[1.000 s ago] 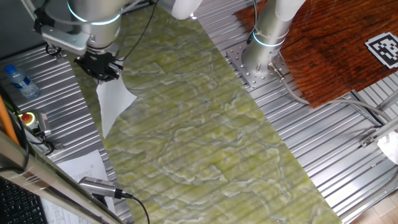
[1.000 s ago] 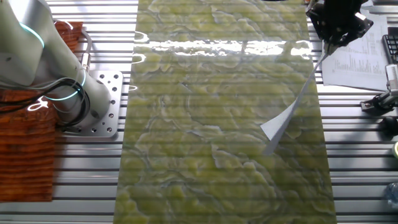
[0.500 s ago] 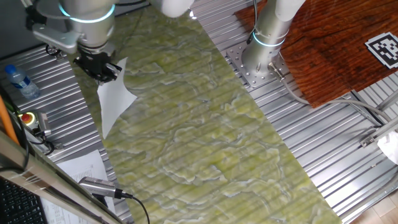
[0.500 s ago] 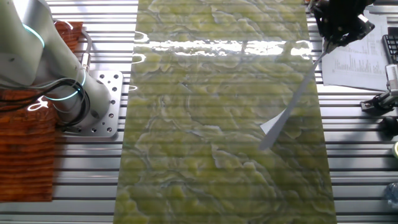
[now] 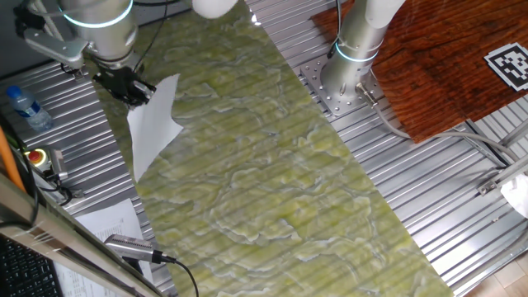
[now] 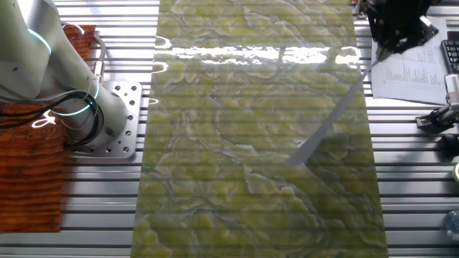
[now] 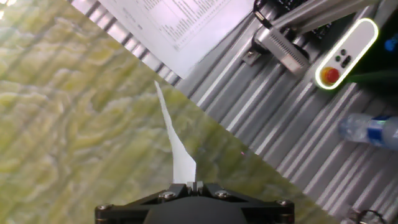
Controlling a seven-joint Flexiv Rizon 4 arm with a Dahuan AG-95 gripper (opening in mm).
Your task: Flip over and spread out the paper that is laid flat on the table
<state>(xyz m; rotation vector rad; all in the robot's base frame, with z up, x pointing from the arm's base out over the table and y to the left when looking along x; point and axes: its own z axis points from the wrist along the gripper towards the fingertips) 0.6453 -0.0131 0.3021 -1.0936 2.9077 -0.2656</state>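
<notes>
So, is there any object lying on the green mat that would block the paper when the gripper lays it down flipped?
Nothing visible does. The gripper holds the paper by its top edge, hanging over the table, whose green mat is bare in both fixed views. The printed sheet lies off the mat, on the metal panel.

Pincer (image 7: 193,184) fingertips hidden behind its own housing.
</notes>
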